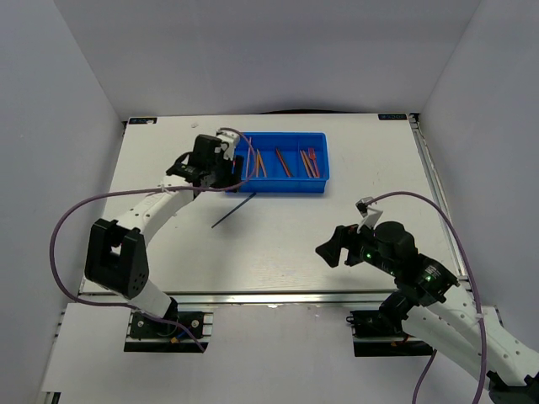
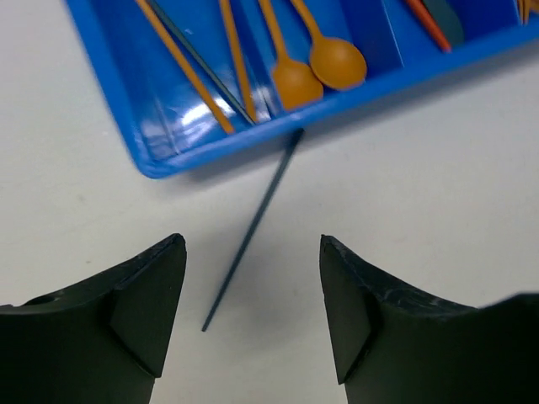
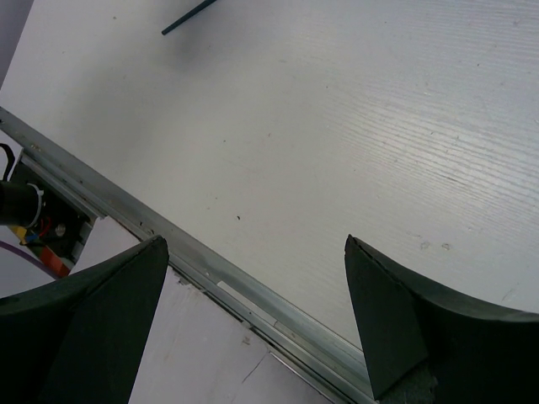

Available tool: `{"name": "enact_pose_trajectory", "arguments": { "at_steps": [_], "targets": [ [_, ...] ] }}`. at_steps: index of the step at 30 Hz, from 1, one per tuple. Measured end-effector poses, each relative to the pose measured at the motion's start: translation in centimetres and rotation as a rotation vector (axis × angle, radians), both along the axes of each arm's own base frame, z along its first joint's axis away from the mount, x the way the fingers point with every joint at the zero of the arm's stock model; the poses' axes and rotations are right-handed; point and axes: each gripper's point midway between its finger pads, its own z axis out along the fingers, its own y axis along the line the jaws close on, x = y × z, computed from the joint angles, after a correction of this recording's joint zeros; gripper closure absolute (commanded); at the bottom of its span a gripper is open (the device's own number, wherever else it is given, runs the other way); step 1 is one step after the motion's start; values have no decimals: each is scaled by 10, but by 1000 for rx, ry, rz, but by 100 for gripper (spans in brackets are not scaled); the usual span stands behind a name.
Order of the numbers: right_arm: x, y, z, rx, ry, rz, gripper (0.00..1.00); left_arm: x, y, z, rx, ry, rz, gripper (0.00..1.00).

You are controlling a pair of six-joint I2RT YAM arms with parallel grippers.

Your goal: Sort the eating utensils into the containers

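Observation:
The bright blue tray (image 1: 322, 162) stands at the back of the table, with orange, red and dark utensils in its compartments. In the left wrist view its corner (image 2: 156, 156) holds orange sticks and two orange spoons (image 2: 316, 67). A dark blue stick (image 1: 233, 211) lies on the table, its far end against the tray's near wall; it also shows in the left wrist view (image 2: 253, 227) and in the right wrist view (image 3: 187, 17). My left gripper (image 1: 221, 175) is open and empty, high above the stick near the tray's left end. My right gripper (image 1: 333, 248) is open and empty at the front right.
The table's front metal rail (image 3: 219, 273) runs under my right gripper. White walls close in the table at the back and both sides. A purple cable (image 1: 63, 227) loops beside the left arm.

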Motion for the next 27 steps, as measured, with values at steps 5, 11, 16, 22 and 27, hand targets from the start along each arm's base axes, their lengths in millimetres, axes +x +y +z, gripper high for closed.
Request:
{"name": "enact_pose_trajectory", "arguments": {
  "at_steps": [5, 11, 16, 22, 27],
  "targets": [
    [-5, 1, -1, 17, 4, 14, 11, -16, -23, -24, 11, -2, -102, 30],
    [-8, 1, 5, 46, -7, 21, 11, -14, -33, -43, -7, -75, -130, 35],
    [-9, 1, 3, 40, 2, 23, 11, 2, -40, -48, -12, -125, -140, 37],
    [-9, 0, 2, 36, 6, 23, 11, 12, -45, -65, -7, -132, -147, 41],
    [-9, 1, 0, 28, 11, 25, 11, 11, -44, -89, 4, -103, -147, 41]
  ]
}}
